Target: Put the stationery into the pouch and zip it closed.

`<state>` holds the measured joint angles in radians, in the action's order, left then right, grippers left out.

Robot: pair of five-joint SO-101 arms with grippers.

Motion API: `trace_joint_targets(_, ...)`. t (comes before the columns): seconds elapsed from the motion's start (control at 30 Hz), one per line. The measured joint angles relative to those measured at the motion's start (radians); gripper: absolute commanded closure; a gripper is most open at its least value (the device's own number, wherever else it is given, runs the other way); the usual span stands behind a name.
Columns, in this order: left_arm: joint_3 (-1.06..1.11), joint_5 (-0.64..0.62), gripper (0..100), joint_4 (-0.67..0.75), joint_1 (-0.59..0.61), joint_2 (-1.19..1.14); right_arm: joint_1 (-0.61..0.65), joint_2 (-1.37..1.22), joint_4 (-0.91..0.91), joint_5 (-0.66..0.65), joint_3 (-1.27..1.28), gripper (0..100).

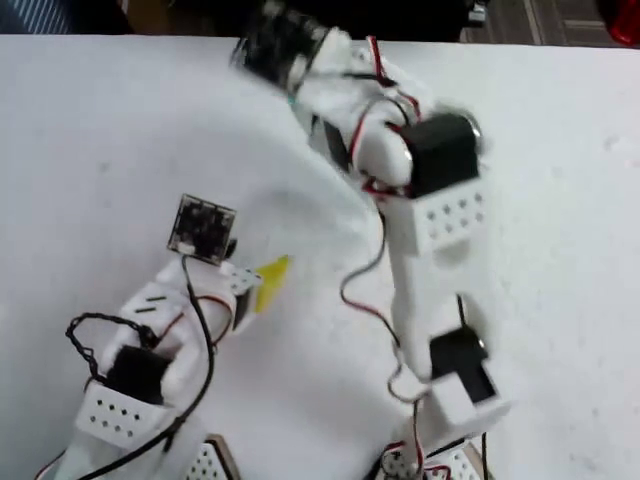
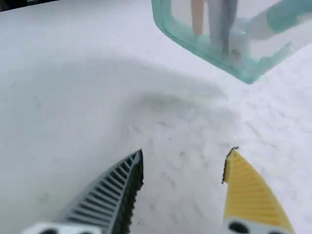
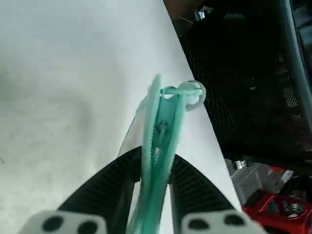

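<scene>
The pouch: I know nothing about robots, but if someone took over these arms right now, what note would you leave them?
Left hand: open, empty, above the white table.
Right hand: shut on the zip edge of the clear plastic pouch with teal trim.
Done: an orange stick, a grey pen and a teal-and-white item are inside the pouch.
Left: the zip. Its ring pull sits just past the right hand; whether it is closed I cannot tell, so check first.

You've got a white table (image 1: 90, 130), evenly lit. Past its edge: black mesh (image 3: 243, 87), something red (image 3: 265, 207) near it, brownish planks (image 1: 540, 20) at the far side.
</scene>
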<state>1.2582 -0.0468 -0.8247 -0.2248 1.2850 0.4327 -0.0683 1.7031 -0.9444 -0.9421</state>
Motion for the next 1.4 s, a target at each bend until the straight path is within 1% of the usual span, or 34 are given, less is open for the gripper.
trace_joint_targets(0.07,0.000,0.000,72,0.009,0.037,0.000,0.000,0.092,0.000,-0.078,0.114,98.1)
trace_joint_targets(0.13,0.000,0.000,72,0.021,0.080,0.000,0.000,0.199,0.000,-0.187,0.265,98.1)
trace_joint_targets(0.2,0.000,-0.008,72,0.032,0.117,0.000,0.000,0.310,0.000,-0.325,0.451,98.1)
trace_joint_targets(0.37,0.000,-0.110,72,0.037,0.189,0.000,0.009,0.635,0.000,-0.681,0.950,98.1)
trace_joint_targets(0.4,0.000,-0.117,72,0.037,0.189,0.000,0.009,0.712,-0.003,-0.732,1.031,98.1)
trace_joint_targets(0.47,0.000,-0.121,72,0.037,0.184,0.000,0.011,0.809,-0.029,-0.776,1.171,98.1)
trace_joint_targets(0.57,0.000,-0.124,72,0.037,0.163,0.000,0.011,0.919,-0.115,-0.792,1.329,98.1)
trace_joint_targets(0.7,0.000,-0.124,72,0.037,0.078,0.000,0.011,1.014,-0.230,-0.798,1.493,98.1)
trace_joint_targets(0.8,0.000,-0.080,72,0.037,0.002,0.000,0.011,1.062,-0.339,-0.795,1.567,98.1)
trace_joint_targets(0.87,0.000,-0.066,72,0.037,-0.018,0.000,0.011,1.082,-0.414,-0.735,1.597,98.1)
trace_joint_targets(1.0,0.000,-0.058,72,0.037,-0.025,0.000,0.011,1.108,-0.554,-0.532,1.617,98.1)
trace_joint_targets(1.03,0.000,-0.058,72,0.037,-0.025,0.000,0.011,1.108,-0.569,-0.497,1.619,98.1)
trace_joint_targets(1.1,0.000,-0.058,71,0.034,-0.025,0.000,0.011,1.112,-0.585,-0.468,1.620,98.1)
trace_joint_targets(1.2,-0.020,-0.058,71,-0.041,-0.025,0.052,0.011,1.119,-0.589,-0.459,1.628,98.1)
trace_joint_targets(1.33,-0.029,-0.058,71,-0.152,-0.034,0.216,0.011,1.123,-0.591,-0.453,1.639,98.1)
trace_joint_targets(1.4,-0.006,-0.058,72,-0.153,-0.060,0.315,0.035,1.134,-0.591,-0.451,1.659,98.1)
